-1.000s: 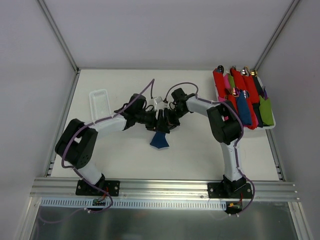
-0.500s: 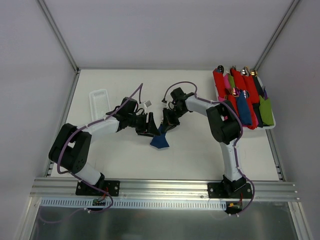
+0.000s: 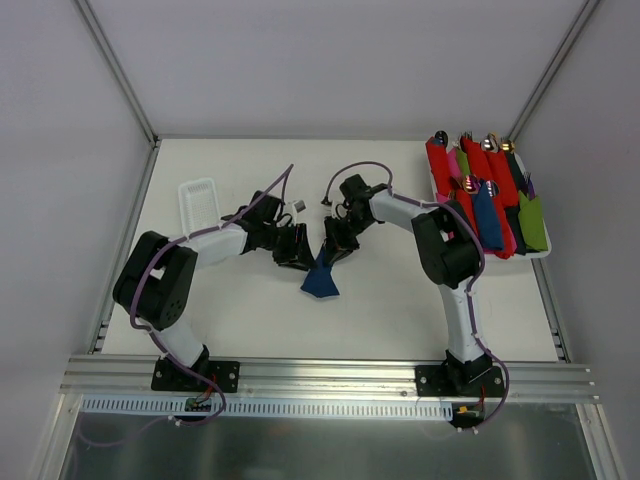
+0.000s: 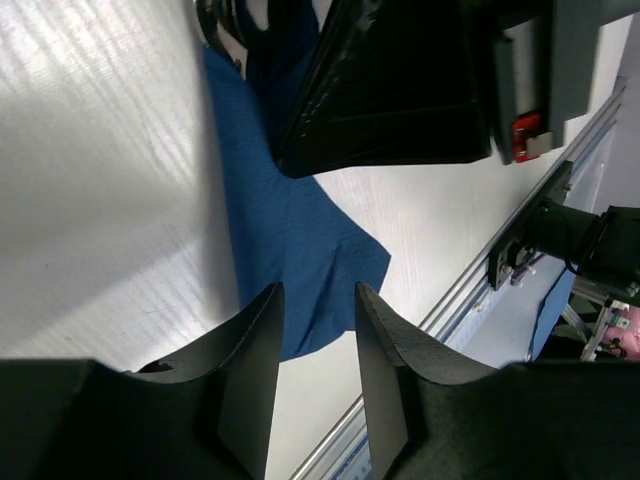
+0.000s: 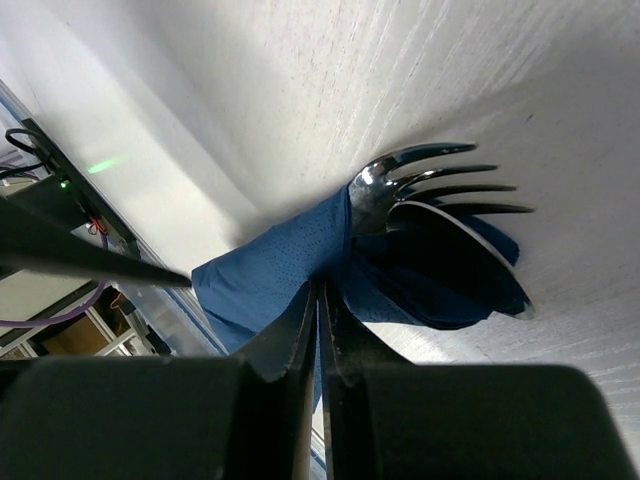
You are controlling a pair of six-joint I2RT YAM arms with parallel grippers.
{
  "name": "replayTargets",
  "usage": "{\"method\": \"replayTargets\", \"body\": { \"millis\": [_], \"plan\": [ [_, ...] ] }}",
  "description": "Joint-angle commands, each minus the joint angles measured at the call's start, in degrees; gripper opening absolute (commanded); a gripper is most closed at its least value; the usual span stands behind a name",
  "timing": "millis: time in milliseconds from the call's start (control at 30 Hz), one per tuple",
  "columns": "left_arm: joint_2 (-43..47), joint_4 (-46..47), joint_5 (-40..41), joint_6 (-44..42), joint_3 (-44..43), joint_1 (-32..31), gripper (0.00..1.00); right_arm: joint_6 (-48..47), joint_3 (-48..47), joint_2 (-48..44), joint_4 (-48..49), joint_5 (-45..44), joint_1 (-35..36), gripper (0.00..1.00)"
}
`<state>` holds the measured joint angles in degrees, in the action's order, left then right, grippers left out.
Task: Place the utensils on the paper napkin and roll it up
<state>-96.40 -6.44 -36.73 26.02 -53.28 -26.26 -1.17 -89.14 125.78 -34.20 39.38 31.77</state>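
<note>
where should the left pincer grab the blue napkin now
Probably the wide loose tail of the paper napkin, from the left: the right pincer pinches the narrow end by the fork tines, and the open left pincer faces that tail.

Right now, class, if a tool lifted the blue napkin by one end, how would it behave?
Likely floppy: the napkin looks thin and creased, and it fans out loose at one end. The fork poking from it looks smooth and shiny, so it may slip out.
</note>
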Motion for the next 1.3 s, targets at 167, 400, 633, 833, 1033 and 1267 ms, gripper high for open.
{"method": "replayTargets", "body": {
  "millis": [167, 400, 633, 833, 1033, 1267],
  "plan": [
    [2.8, 3.5, -10.7, -0.2, -1.5, -0.5, 0.29, -2.8, -3.8, 3.4, -5.7, -6.5, 0.6, 0.06],
    [-0.9, 6.2, -12.9, 1.1, 2.6, -1.6, 0.22, -2.5, -5.2, 3.8, -6.1, -6.2, 0.6, 0.07],
    [-6.9, 10.0, -11.5, 1.8, 5.3, -1.3, 0.16, -3.7, -5.1, 2.4, -6.1, -6.4, 0.6, 0.07],
    [-15.0, 13.4, -10.0, 3.0, 3.7, -1.3, 0.10, -4.8, -5.9, 0.9, -5.4, -6.2, 0.5, 0.07],
    [-16.7, 19.5, -6.7, 9.6, 5.7, -0.4, 0.04, -2.8, -5.8, -4.9, -2.5, -5.9, -2.8, 0.21],
    [-18.2, 26.3, -4.6, 16.3, 6.9, 0.2, 0.02, 2.7, 0.0, -10.6, -0.3, -5.3, -7.9, 0.57]
  ]
}}
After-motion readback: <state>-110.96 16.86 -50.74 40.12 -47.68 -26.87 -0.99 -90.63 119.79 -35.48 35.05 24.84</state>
